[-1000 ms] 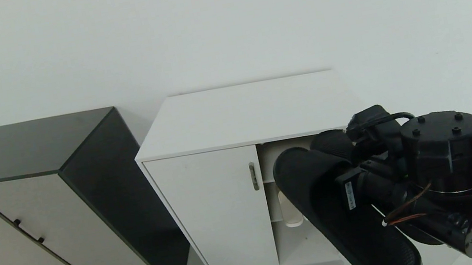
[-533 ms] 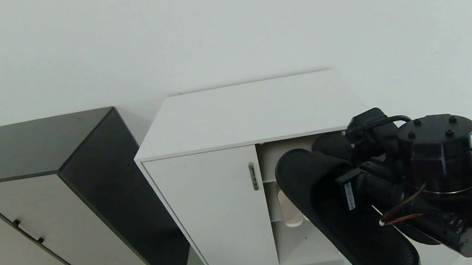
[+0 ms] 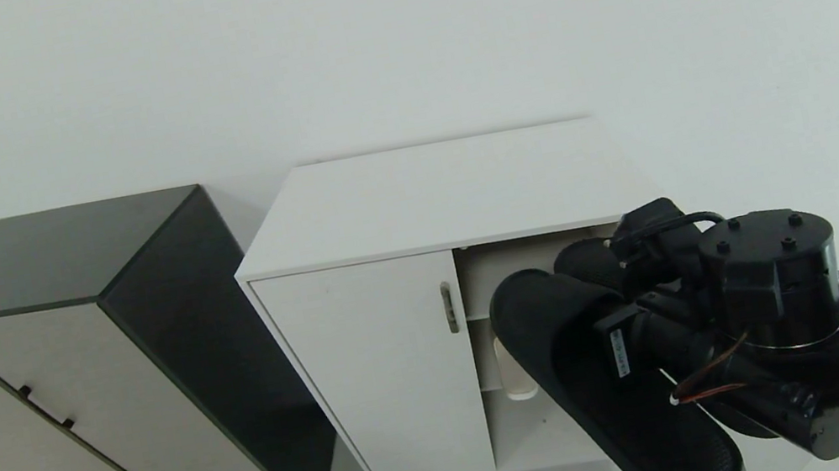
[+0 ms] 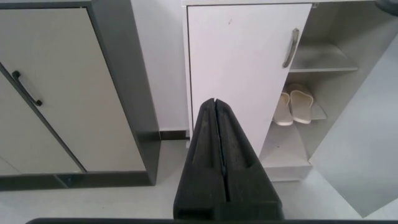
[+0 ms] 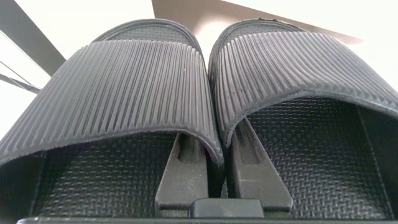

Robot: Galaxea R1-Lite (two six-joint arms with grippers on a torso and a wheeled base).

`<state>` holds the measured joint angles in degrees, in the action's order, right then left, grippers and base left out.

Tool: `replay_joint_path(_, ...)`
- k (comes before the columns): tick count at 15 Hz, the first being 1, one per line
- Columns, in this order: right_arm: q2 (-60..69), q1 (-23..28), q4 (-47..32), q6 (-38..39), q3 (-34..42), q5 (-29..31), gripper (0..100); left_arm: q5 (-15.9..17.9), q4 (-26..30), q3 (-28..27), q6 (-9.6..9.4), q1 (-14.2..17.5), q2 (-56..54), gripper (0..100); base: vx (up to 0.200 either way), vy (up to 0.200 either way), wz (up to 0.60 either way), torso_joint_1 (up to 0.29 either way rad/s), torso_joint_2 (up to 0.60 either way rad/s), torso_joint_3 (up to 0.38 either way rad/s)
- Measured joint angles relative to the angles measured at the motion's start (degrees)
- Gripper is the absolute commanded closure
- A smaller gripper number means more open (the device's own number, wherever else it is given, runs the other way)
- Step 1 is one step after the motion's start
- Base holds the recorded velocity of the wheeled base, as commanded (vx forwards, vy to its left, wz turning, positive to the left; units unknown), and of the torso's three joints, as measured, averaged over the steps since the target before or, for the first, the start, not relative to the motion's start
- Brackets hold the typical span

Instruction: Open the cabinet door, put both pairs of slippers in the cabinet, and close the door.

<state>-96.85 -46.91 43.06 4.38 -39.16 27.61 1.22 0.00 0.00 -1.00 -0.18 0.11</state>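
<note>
My right gripper [image 5: 214, 132] is shut on the pair of black slippers [image 5: 205, 93], one finger inside each, pinching their adjoining side walls. In the head view the black slippers [image 3: 576, 354] hang toe-first in front of the open right half of the white cabinet [image 3: 431, 199]. A pair of white slippers [image 4: 295, 107] lies on the cabinet's middle shelf and also shows as the white slippers [image 3: 514, 369] behind the black pair. The left door [image 3: 381, 361] with its handle [image 3: 449, 307] is closed. My left gripper [image 4: 214, 106] is shut and empty, low in front of that door.
A dark cabinet [image 3: 109, 364] with pale doors stands against the wall left of the white one, a narrow gap between them. The opened right door [image 4: 367, 143] swings out beside the open compartment. Bare floor [image 4: 155, 199] lies in front of both cabinets.
The head camera has shifted slightly. My right wrist has hardly moved, and the black slippers stay held before the open compartment.
</note>
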Motion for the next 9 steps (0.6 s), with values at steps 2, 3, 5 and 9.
replay_joint_path(2,-0.1,0.0,0.0,0.0,0.0,0.0,100,0.0,0.0,0.0,0.0,0.0,0.0,100,0.0,0.0,0.0,-0.227,0.53,0.298)
replay_joint_path(3,-0.1,0.0,0.0,0.0,0.1,0.0,100,0.0,0.0,0.0,0.02,0.0,0.0,100,0.0,0.0,0.0,-0.212,0.56,0.315)
replay_joint_path(5,-0.1,0.0,0.0,0.0,0.1,0.0,100,0.0,0.0,0.0,0.0,0.0,0.0,100,0.0,0.0,0.0,-0.222,0.53,0.298)
replay_joint_path(9,-0.1,0.0,0.0,0.0,0.3,0.0,100,0.0,0.0,0.0,0.0,0.0,0.0,100,0.0,0.0,0.0,-0.204,0.52,0.31)
